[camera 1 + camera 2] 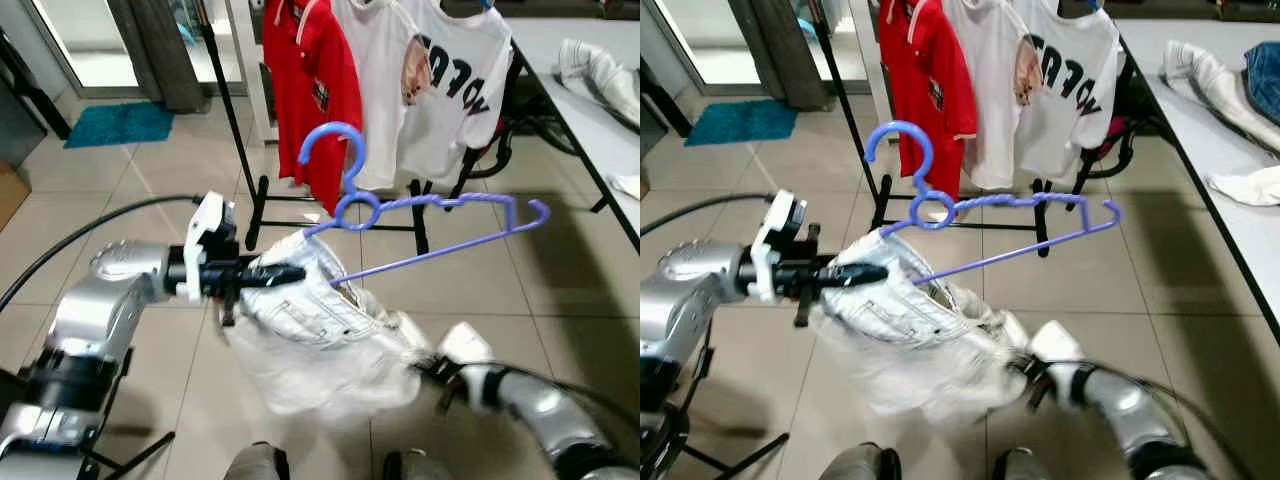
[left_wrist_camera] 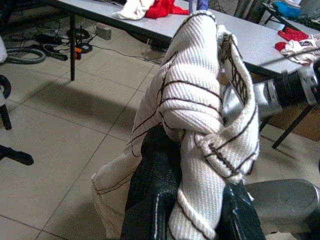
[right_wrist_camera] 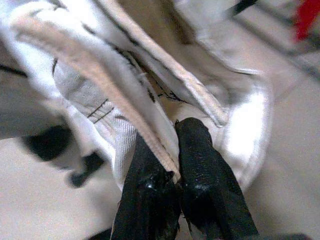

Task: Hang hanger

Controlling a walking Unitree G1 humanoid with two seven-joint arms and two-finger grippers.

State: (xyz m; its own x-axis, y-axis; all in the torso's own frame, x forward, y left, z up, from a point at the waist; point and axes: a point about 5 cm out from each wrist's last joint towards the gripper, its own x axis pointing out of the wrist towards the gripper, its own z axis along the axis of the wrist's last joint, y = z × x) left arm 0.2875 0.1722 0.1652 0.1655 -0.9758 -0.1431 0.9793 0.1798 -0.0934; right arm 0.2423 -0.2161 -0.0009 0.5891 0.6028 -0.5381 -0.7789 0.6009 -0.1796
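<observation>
The robot is holding a white garment (image 1: 320,330) in front of a clothes rack (image 1: 262,195). A blue hanger (image 1: 420,215) is sticking up out of the garment, between the garment and the rack. The hanger is tilted, and its hook is pointing up just in front of the red shirt (image 1: 305,80) on the rack. It is not hooked on the rack.

The left gripper (image 1: 285,275) is reaching in from the side away from the rack's right foot. Its jaws are pinching the top edge of the white garment, near where the hanger goes into the cloth. In the left wrist view the ribbed white cloth is bunching up between the two black fingers (image 2: 150,200).

The right gripper (image 1: 425,368) is lower down and nearer to the robot than the rack. It is grabbing the other end of the garment. In the right wrist view its jaws are pressing together on a thick seam of the cloth, with the fingers (image 3: 200,170) squeezing it from both sides.

On the rack, next to the red shirt, two white shirts are hanging. One white shirt (image 1: 455,80) has a picture and black letters on it. Right of the rack a grey tabletop (image 1: 590,110) is holding some folded clothes (image 1: 600,70). Left of the rack, far back on the tiled floor (image 1: 150,190), a teal mat (image 1: 120,123) is lying by a doorway.
</observation>
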